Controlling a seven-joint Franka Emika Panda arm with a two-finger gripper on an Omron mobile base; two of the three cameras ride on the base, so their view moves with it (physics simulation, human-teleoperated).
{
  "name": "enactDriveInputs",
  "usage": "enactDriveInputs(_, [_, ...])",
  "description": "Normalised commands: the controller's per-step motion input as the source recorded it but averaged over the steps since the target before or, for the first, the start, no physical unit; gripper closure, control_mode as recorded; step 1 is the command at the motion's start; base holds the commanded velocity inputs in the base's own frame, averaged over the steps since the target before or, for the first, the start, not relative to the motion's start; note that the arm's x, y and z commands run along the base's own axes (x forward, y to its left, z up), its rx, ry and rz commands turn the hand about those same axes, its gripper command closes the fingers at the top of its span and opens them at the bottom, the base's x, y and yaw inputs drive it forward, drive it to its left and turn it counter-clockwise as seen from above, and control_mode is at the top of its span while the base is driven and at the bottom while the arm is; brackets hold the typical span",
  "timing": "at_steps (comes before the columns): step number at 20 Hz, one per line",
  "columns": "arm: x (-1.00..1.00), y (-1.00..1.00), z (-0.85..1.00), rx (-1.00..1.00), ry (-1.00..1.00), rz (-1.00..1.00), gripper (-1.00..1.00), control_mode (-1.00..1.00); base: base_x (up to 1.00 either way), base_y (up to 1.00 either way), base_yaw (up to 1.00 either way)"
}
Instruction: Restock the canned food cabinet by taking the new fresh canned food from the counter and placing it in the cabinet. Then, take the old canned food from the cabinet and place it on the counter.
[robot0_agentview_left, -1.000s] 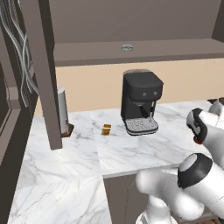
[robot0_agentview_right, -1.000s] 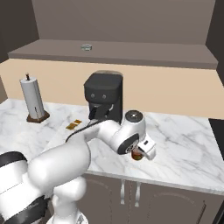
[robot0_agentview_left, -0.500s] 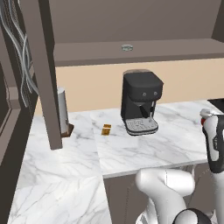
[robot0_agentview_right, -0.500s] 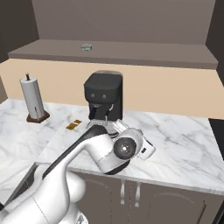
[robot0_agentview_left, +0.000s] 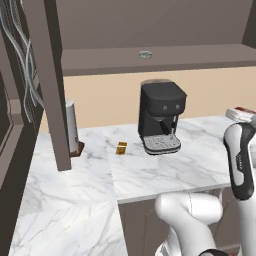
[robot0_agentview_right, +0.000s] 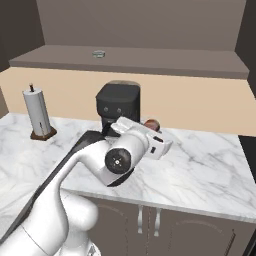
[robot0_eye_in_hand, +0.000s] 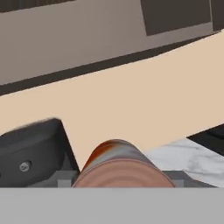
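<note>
Cabinet (robot0_agentview_left: 150, 55): a taupe-brown, matte wall unit is seen above the coffee machine, with a long plain shelf board and a thick upright side panel to the machine's left.
Counter (robot0_agentview_left: 125, 172): a smooth white marble worktop with grey veins is spread under and around the coffee machine, carried on a brown base unit.
Coffee machine (robot0_agentview_left: 160, 116): a boxy black body with rounded corners and a ribbed metal drip tray is set on the counter against the beige wall; it serves as the landmark here.
Paper towel holder (robot0_agentview_right: 37, 114): a white upright roll on a dark round base is stood on the counter well to the left of the coffee machine.
Gripper (robot0_agentview_right: 159, 145): a white blocky hand is held just to the right of the coffee machine, above the counter; its fingers are clamped on the red can, whose rounded end protrudes at the hand.
Red can (robot0_eye_in_hand: 120, 166): a red-orange cylinder with a grey label patch and a ringed metal end is seen close up in the hand view, to the right of the coffee machine.
Silver tin (robot0_agentview_left: 145, 54): a low, flat round grey tin is laid on the cabinet shelf, directly above the coffee machine.
Small brown block (robot0_agentview_left: 121, 148): a tiny yellowish-brown piece is left on the counter just left of the coffee machine.
</note>
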Motion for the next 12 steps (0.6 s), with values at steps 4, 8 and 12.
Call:
enactDriveInputs(4, [-0.12,0.17,1.00,-0.27,0.15,0.00,1.00,-1.00,0.00,0.00,0.00])
enactDriveInputs(8, [-0.35,0.10,1.00,-0.24,0.29,0.00,1.00,-1.00,0.00,0.00,0.00])
enactDriveInputs(12, [-0.29,0.00,1.00,-0.21,0.50,0.07,1.00,-1.00,0.00,0.00,0.00])
